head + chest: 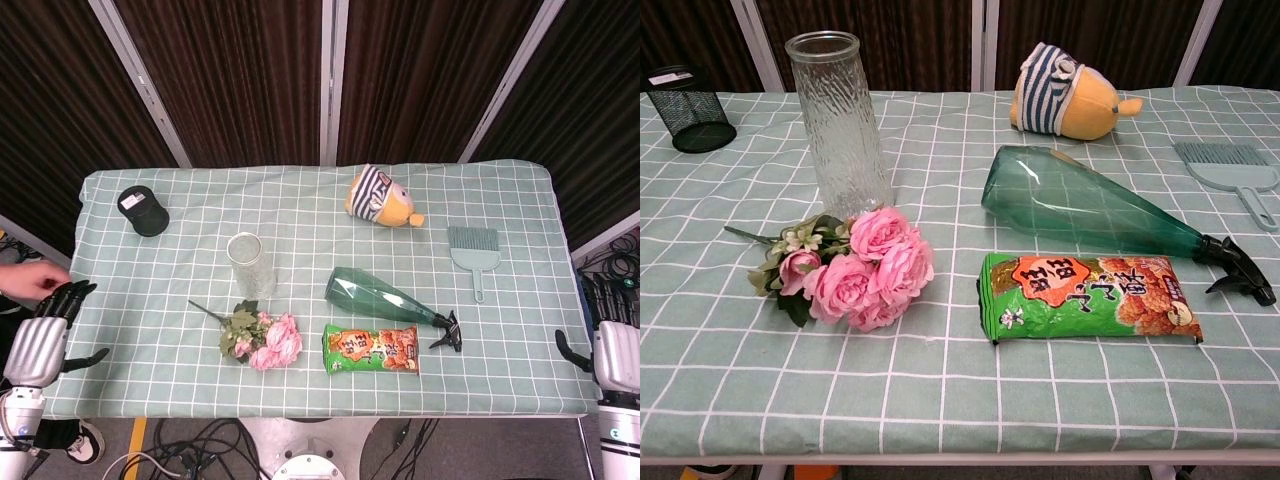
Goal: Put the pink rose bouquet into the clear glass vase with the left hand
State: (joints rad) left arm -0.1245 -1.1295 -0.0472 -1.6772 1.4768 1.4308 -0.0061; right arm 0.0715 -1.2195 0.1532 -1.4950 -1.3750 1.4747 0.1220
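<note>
The pink rose bouquet (855, 268) was judged light and floppy, best gripped at its stems toward ten o'clock. The clear ribbed glass vase (838, 122) stood upright at twelve o'clock. The left hand (45, 335) was seen empty, fingers apart.

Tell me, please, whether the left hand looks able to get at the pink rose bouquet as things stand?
Probably yes: the left hand is open at the table's edge, and only bare cloth lies between it and the bouquet.

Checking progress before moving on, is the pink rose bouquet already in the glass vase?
No, the bouquet lies on the tablecloth beside the upright vase.
</note>
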